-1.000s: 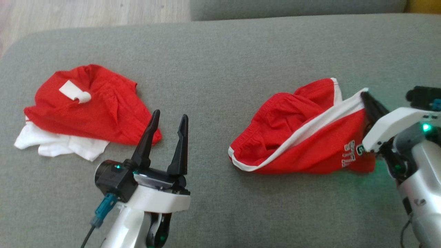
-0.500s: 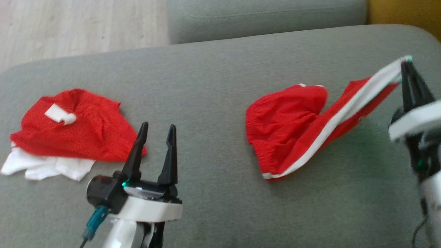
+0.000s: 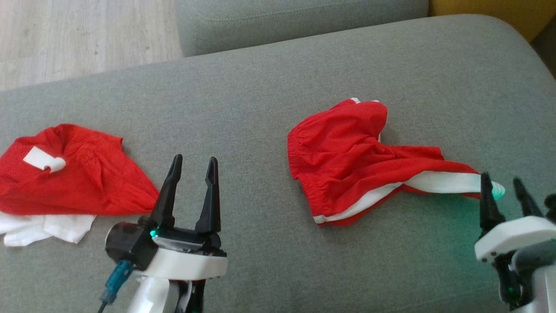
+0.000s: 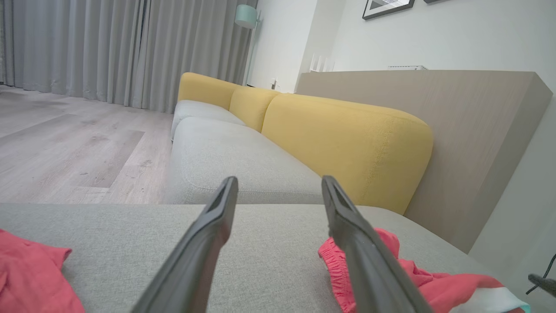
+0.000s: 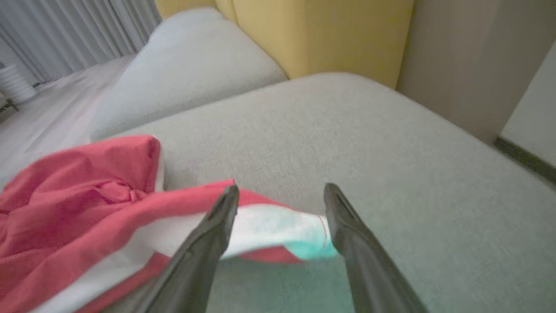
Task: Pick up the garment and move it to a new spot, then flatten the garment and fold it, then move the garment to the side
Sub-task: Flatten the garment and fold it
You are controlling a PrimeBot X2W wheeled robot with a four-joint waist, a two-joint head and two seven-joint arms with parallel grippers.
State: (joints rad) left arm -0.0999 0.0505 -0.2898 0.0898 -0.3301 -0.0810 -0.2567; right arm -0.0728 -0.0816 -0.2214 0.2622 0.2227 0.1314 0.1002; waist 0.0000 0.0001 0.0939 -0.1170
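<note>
The garment (image 3: 347,152) is a pair of red shorts with a white side stripe, lying crumpled on the grey seat cushion (image 3: 260,95) right of centre. Its white-striped end stretches right to my right gripper (image 3: 501,178). In the right wrist view that end of the garment (image 5: 87,195) lies between the spread fingers of the right gripper (image 5: 281,188), which is open and not pinching it. My left gripper (image 3: 195,158) hovers open and empty at the lower left, left of the shorts. In the left wrist view the left gripper (image 4: 280,179) points past the garment (image 4: 417,282).
Another red garment (image 3: 65,182) with white cloth under it lies at the cushion's left end. Wooden floor (image 3: 65,34) lies beyond the cushion's far edge. A second grey cushion (image 3: 304,17) and a yellow backrest (image 4: 339,139) stand behind. The cushion's right edge curves down well beyond my right gripper.
My right gripper was shut on the shorts' white-striped end and holding it up; it has come down, opened and let the end drop onto the cushion. The head camera has shifted right.
</note>
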